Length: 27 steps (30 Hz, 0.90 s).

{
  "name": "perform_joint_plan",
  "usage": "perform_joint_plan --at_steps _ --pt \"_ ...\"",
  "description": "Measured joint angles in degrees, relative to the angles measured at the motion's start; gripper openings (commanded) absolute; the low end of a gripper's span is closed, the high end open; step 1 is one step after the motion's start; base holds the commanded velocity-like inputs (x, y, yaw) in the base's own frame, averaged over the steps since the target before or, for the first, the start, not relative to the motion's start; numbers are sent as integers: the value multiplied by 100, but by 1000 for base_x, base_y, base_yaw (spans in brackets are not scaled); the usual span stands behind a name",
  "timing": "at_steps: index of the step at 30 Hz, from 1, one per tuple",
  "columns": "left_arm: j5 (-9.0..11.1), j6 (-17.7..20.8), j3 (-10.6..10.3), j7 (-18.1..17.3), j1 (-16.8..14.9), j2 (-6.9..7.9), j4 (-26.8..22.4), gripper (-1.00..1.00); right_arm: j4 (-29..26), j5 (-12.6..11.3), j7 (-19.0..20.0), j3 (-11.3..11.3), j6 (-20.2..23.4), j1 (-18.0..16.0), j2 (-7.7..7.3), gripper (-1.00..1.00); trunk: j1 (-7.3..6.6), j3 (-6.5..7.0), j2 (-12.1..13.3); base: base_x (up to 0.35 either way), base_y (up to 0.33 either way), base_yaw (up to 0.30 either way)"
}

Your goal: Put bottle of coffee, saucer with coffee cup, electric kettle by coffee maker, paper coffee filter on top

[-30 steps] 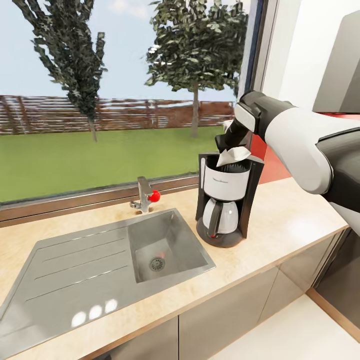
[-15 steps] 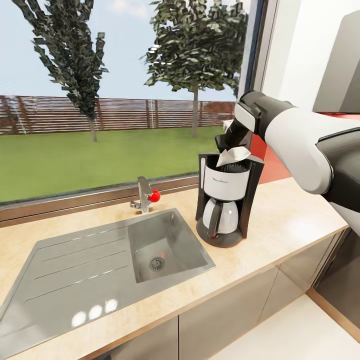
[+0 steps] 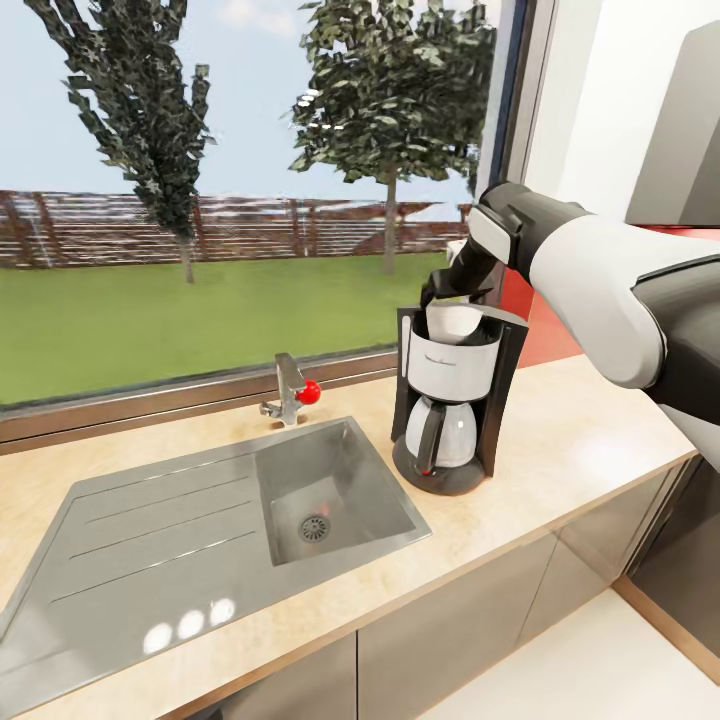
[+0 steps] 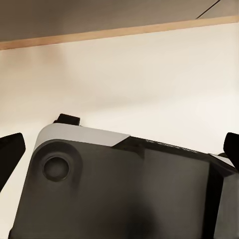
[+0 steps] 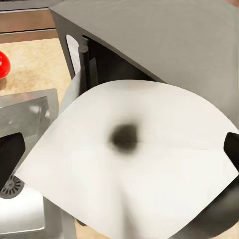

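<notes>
Hovering our right gripper [image 3: 440, 292] spread above the coffee maker [image 3: 452, 400], we see the filter [image 5: 129, 164] sitting open in the basket just below it; beyond, wood-grain countertop [image 3: 560, 450], sink [image 3: 330, 490], window. Left gripper [image 4: 119, 149]: spread.

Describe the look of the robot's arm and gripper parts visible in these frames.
The right arm has glossy white rounded shells with dark grey-black joint segments and a white panel at the wrist. The right gripper is black. In both wrist views, black fingertips show at the edges.
</notes>
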Motion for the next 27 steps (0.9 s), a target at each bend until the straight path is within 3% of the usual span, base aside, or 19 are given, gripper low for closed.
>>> perform_joint_plan --at_steps 27 --pt "6 3 0 -1 0 0 0 100 -124 -4 5 1 -19 -33 -68 100 0 0 0 0 0 0"
